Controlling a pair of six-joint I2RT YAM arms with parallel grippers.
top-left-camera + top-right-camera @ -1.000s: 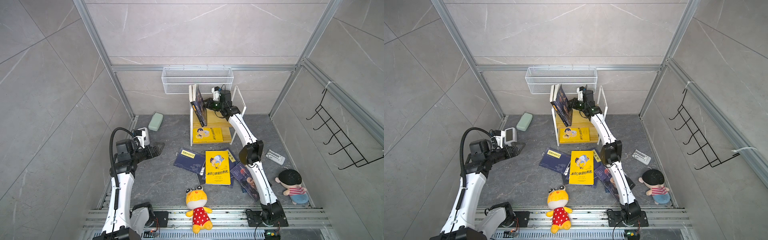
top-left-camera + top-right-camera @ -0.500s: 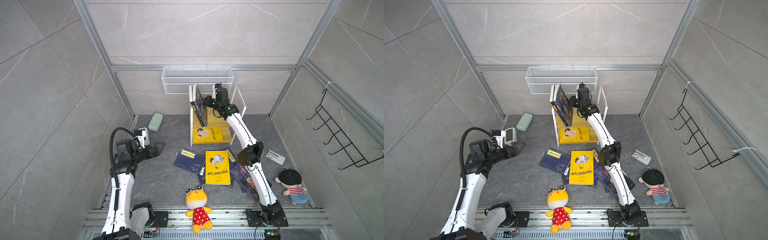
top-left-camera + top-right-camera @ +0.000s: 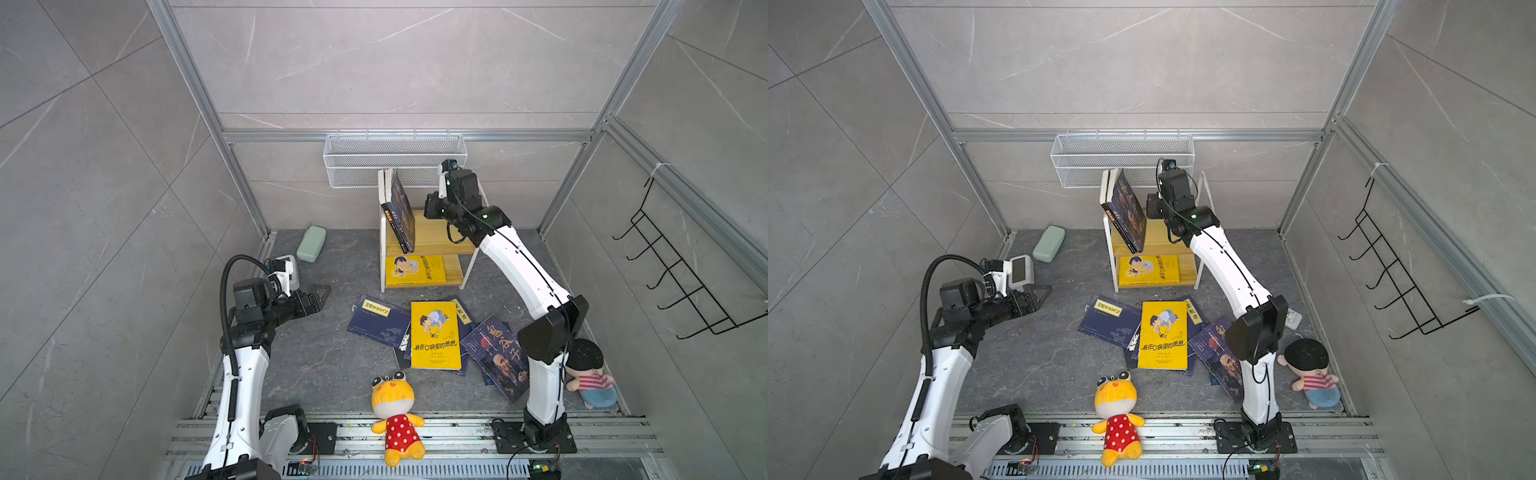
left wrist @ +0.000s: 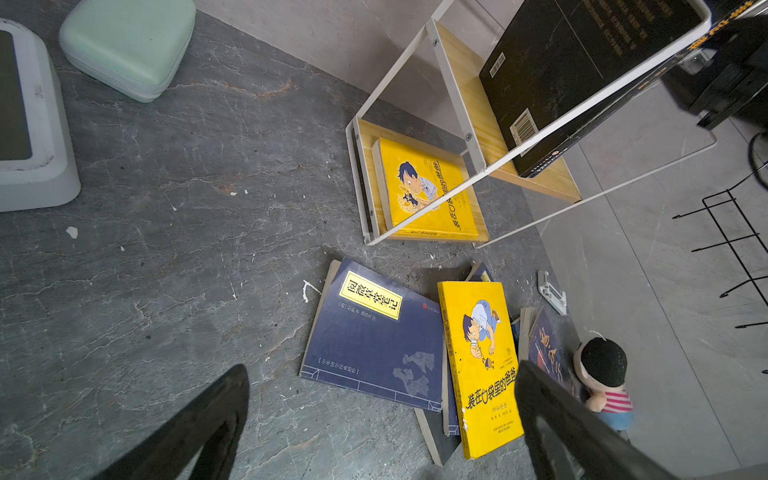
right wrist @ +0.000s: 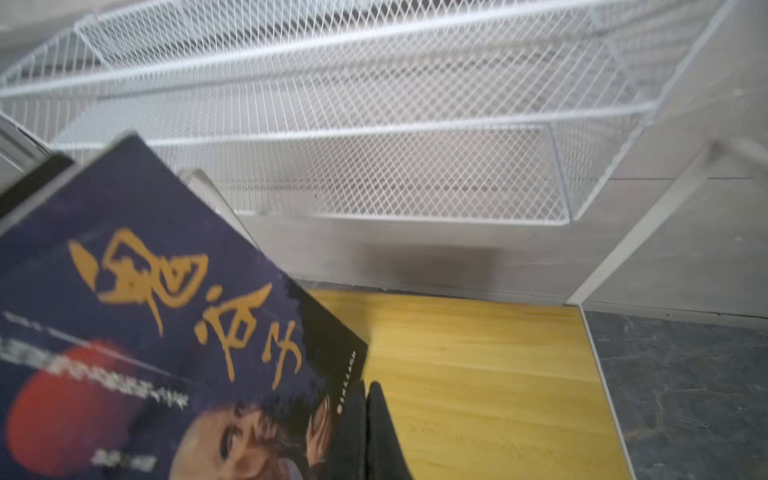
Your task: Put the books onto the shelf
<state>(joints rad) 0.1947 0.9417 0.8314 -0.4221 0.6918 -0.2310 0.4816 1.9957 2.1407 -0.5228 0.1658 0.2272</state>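
Step in hand: settling a book on the upper board of the small two-tier shelf [image 3: 440,239] of light wood and white wire. The right gripper [image 5: 370,432], jaws pressed together with nothing visible between them, sits at the cover edge of the dark navy paperback [image 3: 402,212], gold-titled with an old man's face, which leans against the upright books [image 3: 385,189] at the frame's end. The next move probably requires a light push, then withdrawal toward the yellow cartoon-boy paperback [image 3: 434,334] on the floor. The left gripper [image 3: 322,297] hovers, jaws apart, well clear.
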